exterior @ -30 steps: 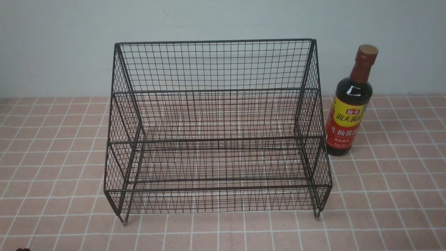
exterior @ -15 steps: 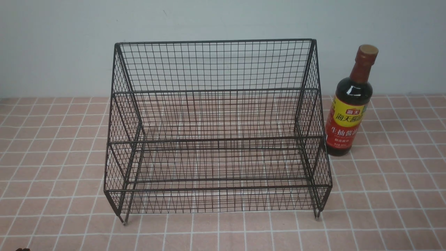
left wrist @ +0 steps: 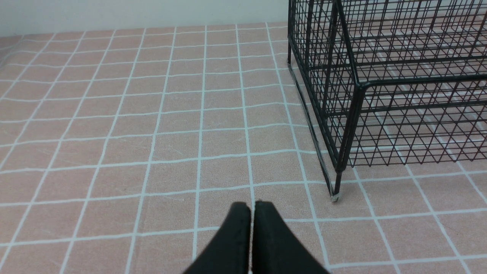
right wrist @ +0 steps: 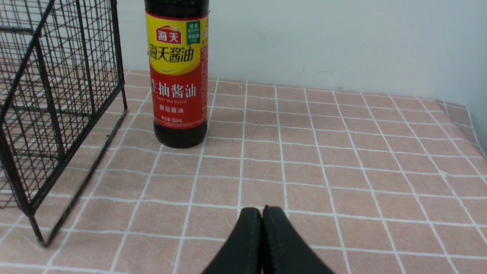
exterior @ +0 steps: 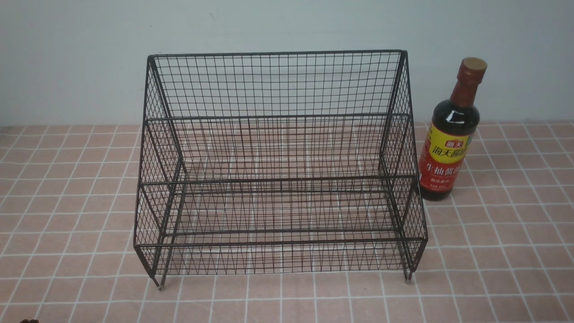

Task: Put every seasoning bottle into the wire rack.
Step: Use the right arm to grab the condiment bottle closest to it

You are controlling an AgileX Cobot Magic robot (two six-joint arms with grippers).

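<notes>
The dark seasoning bottle [exterior: 448, 139] with a reddish-brown cap and yellow-and-red label stands upright on the tiled table, just right of the wire rack [exterior: 278, 166]. The rack is empty and stands in the middle of the table. In the right wrist view the bottle [right wrist: 177, 76] stands ahead of my right gripper [right wrist: 261, 209], which is shut and empty, well short of it; the rack's side [right wrist: 49, 95] shows beside the bottle. In the left wrist view my left gripper [left wrist: 252, 204] is shut and empty, near the rack's front corner leg [left wrist: 336, 190]. Neither gripper shows in the front view.
The table has a pink tiled cloth [exterior: 493, 251] and ends at a pale wall [exterior: 89, 58] behind the rack and bottle. The cloth's edge shows at the far side in the right wrist view [right wrist: 471, 125].
</notes>
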